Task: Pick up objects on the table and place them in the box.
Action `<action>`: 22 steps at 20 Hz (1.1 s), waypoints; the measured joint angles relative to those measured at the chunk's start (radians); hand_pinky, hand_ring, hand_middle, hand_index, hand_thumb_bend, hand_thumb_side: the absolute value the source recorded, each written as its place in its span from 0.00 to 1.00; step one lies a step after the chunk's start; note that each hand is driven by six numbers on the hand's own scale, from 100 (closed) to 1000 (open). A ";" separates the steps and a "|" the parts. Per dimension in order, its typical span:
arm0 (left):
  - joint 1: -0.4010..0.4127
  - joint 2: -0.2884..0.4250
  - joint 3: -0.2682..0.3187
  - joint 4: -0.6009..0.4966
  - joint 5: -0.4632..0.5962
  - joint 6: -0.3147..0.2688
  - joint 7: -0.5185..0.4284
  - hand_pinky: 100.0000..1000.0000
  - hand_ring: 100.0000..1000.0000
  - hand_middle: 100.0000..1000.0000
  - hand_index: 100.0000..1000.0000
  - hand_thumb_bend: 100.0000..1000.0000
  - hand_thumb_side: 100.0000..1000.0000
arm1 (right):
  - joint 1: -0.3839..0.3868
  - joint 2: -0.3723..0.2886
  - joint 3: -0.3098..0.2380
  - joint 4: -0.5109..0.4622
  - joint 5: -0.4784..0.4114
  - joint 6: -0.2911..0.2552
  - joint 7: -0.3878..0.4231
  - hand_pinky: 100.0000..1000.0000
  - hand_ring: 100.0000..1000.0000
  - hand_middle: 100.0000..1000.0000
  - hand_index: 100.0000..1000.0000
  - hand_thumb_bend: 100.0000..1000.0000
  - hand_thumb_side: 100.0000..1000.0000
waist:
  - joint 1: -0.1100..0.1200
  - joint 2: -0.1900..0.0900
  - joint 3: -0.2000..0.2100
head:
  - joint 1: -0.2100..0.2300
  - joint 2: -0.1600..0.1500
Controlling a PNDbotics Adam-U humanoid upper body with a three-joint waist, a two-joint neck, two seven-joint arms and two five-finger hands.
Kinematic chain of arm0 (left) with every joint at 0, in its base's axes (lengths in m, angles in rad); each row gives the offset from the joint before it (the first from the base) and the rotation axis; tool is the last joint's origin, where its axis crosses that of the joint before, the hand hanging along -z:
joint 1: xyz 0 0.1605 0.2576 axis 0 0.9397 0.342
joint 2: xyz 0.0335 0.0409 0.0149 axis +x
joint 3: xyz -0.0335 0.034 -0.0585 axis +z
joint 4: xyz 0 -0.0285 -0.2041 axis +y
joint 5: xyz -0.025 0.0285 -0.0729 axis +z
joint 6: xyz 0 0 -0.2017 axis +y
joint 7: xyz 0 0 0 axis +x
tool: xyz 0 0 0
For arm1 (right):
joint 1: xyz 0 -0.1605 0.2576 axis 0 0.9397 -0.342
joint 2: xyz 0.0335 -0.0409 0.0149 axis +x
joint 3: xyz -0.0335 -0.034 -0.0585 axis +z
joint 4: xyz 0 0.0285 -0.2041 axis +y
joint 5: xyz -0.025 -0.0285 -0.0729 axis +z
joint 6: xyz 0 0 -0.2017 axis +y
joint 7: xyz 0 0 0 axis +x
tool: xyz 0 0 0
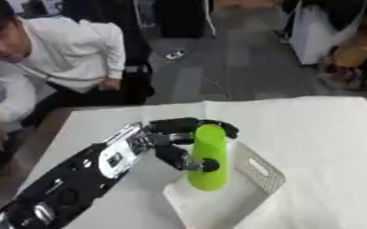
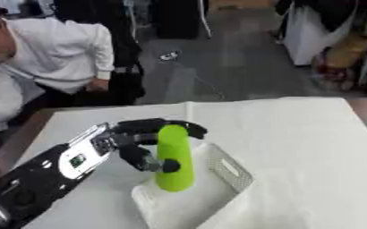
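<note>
Smooth green cylinder (image 1: 209,156) (left hand (image 1: 173,138)), over box (image 1: 258,172)

The left hand (image 1: 175,143) and its green cylinder (image 1: 208,156) occupy the box (image 1: 258,172) opening; the table (image 1: 320,134) to the right lies open.

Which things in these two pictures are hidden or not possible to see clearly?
- Right hand: shows in neither view.
- Box floor: in both views the green cylinder hides part of it; whether anything lies there cannot be told.
- Cylinder's lower end: blurred, so contact with the box is unclear.
- Box's near corner: cut off by the bottom edge in the left eye view.
- Left hand: palm hidden behind its curled fingers.
</note>
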 measured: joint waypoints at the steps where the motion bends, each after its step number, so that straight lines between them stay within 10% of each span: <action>1: -0.001 0.000 0.000 0.002 -0.007 -0.005 -0.004 1.00 1.00 1.00 1.00 0.25 1.00 | 0.000 0.000 0.000 0.000 0.000 0.000 0.000 0.11 0.24 0.46 0.58 0.00 0.61 | 0.000 0.000 0.000 | 0.000 0.000; 5: -0.009 -0.002 0.000 0.003 -0.062 -0.036 -0.021 1.00 1.00 1.00 1.00 0.31 1.00 | 0.000 0.000 0.000 0.000 -0.003 0.000 0.000 0.11 0.24 0.46 0.58 0.00 0.61 | 0.000 0.000 -0.001 | 0.000 0.000; 10: -0.009 -0.009 0.001 0.014 -0.086 -0.071 -0.004 1.00 1.00 1.00 1.00 0.03 1.00 | -0.007 0.000 0.000 0.000 -0.006 0.001 -0.001 0.11 0.24 0.46 0.58 0.00 0.61 | 0.001 0.000 -0.003 | 0.000 0.000; 16: -0.007 -0.025 0.000 0.033 -0.012 -0.037 -0.009 1.00 1.00 1.00 1.00 0.00 1.00 | -0.008 0.000 0.000 0.000 -0.007 0.004 -0.004 0.11 0.24 0.46 0.58 0.00 0.60 | 0.008 0.000 -0.006 | 0.000 -0.001; 22: -0.004 -0.026 -0.002 0.030 -0.040 -0.058 -0.059 1.00 1.00 1.00 1.00 0.66 1.00 | -0.018 0.000 0.000 0.000 -0.013 0.008 -0.008 0.11 0.24 0.46 0.58 0.00 0.60 | 0.013 -0.003 -0.013 | -0.001 0.000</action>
